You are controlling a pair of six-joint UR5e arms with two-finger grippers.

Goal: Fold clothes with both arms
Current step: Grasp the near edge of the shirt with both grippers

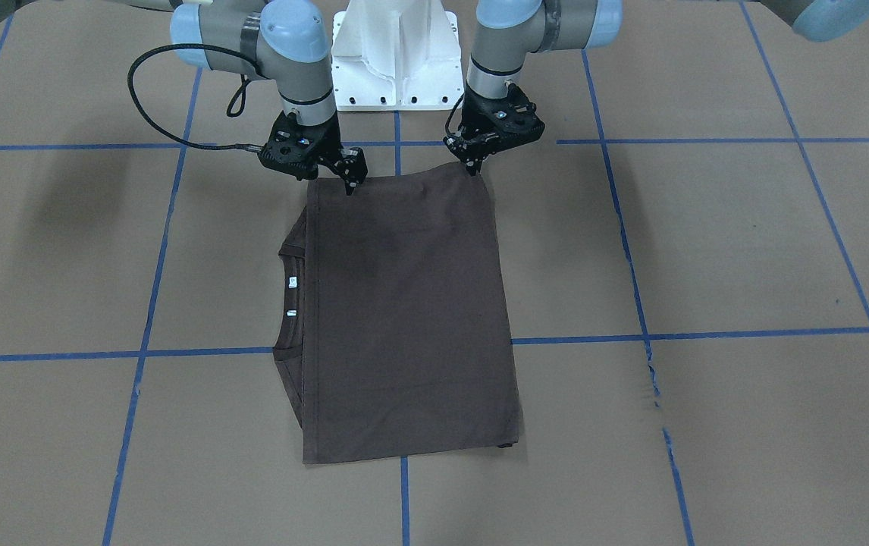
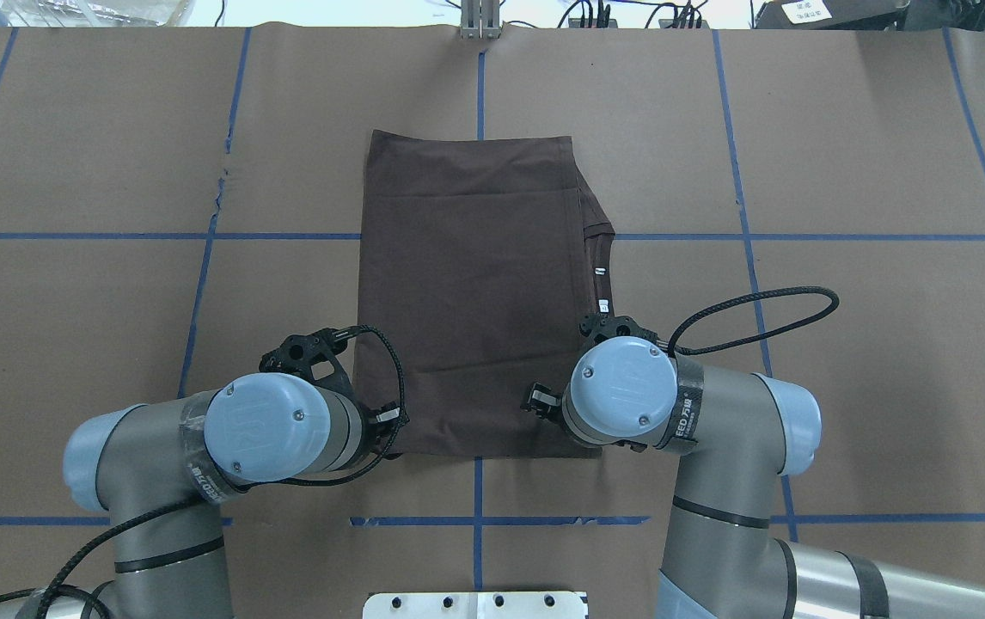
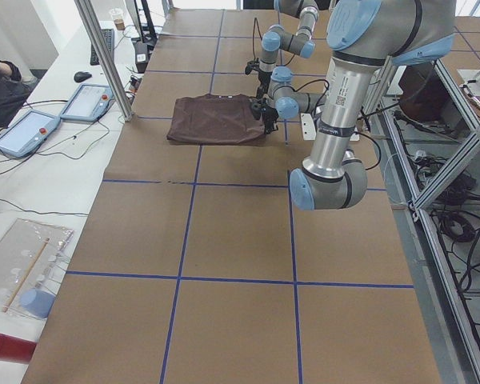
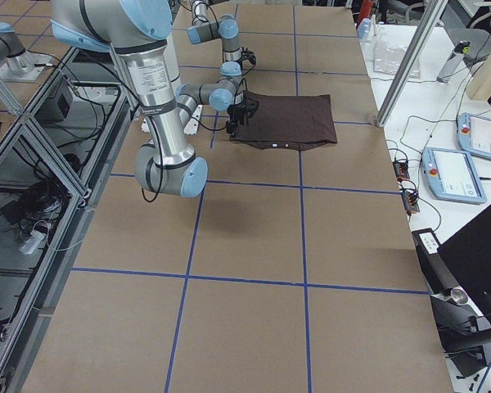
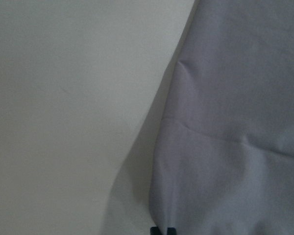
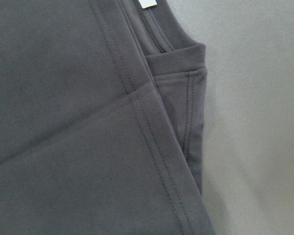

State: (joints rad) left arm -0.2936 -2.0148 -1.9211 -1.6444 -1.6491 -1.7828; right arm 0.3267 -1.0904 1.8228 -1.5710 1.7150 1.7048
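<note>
The left gripper (image 1: 473,168) is pinching a robot-side corner of the T-shirt (image 1: 404,318), fingertips drawn together. The right gripper (image 1: 349,182) is sitting at the other robot-side corner, though it is wide open and not clamping cloth. The shirt is lying flat on the tabletop (image 1: 707,243) as a tidy rectangle (sleeves apparently tucked in), with collar (image 1: 290,256) and neck tags (image 1: 292,282) peeking out on the robot's right. The side folds are looking done, and a halving fold is probably remaining.
</note>
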